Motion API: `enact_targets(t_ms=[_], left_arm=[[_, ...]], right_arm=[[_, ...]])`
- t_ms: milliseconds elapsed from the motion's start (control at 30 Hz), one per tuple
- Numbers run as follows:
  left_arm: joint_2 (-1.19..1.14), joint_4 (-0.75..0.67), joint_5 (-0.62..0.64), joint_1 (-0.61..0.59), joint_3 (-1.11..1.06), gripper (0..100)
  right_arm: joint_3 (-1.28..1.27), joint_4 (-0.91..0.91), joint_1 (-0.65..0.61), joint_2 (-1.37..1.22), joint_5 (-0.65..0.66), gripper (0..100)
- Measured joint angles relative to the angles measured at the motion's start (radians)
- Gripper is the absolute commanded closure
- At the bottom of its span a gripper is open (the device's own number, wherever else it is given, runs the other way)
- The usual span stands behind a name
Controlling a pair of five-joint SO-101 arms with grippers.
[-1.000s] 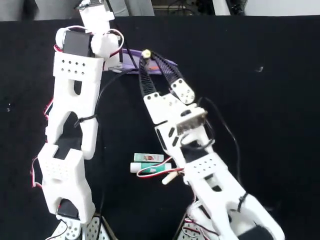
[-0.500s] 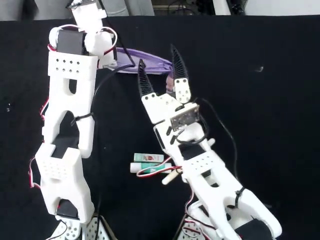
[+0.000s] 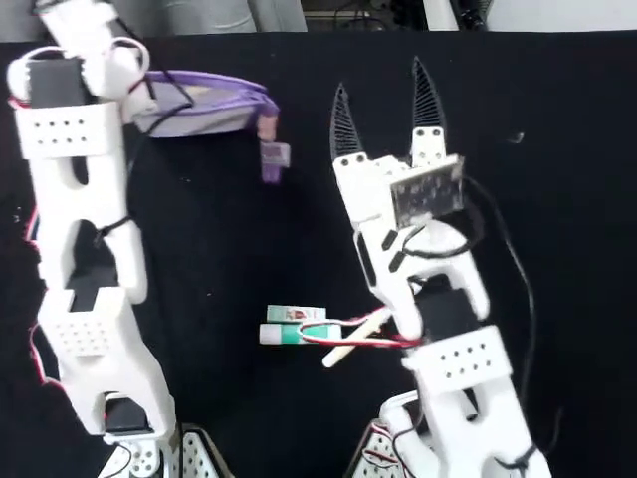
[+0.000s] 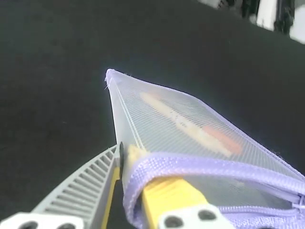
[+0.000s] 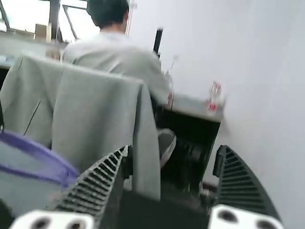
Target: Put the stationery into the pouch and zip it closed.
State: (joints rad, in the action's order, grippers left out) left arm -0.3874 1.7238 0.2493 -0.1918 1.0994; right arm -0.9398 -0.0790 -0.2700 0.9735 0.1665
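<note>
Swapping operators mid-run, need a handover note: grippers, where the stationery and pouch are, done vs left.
Left gripper: shut on the pouch, held up at the far left of the high view.
Right gripper: open, empty, raised mid-table.
Done: one pen-like item lies inside the pouch.
Left: two tubes and a pale stick lie on the table between the arms; load them, then zip. The zip pull hangs off the pouch's end; can't tell how far the zip is open.

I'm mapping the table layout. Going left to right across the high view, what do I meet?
Left arm → purple pouch → two stationery tubes → open right gripper.
</note>
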Motion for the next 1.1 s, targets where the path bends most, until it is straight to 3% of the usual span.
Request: enact_targets(t_ms=[167,467,600,767,1100], left_arm=[[0.0,-0.002,0.0,-0.048,0.037,97],[0.0,-0.054,0.0,-0.08,0.038,97],[0.0,-0.054,0.0,-0.08,0.038,97],[0.0,-0.054,0.0,-0.078,0.038,97],[0.0,-0.054,0.0,-0.063,0.038,97]], right_arm=[[0.077,-0.365,0.017,0.006,-0.006,72.4],[0.083,-0.75,0.196,-0.103,-0.015,72.4],[0.083,-0.908,0.269,-0.153,-0.117,72.4],[0.083,-0.977,0.341,-0.244,-0.264,72.4],[0.084,-1.056,0.313,-0.535,-0.402,72.4]])
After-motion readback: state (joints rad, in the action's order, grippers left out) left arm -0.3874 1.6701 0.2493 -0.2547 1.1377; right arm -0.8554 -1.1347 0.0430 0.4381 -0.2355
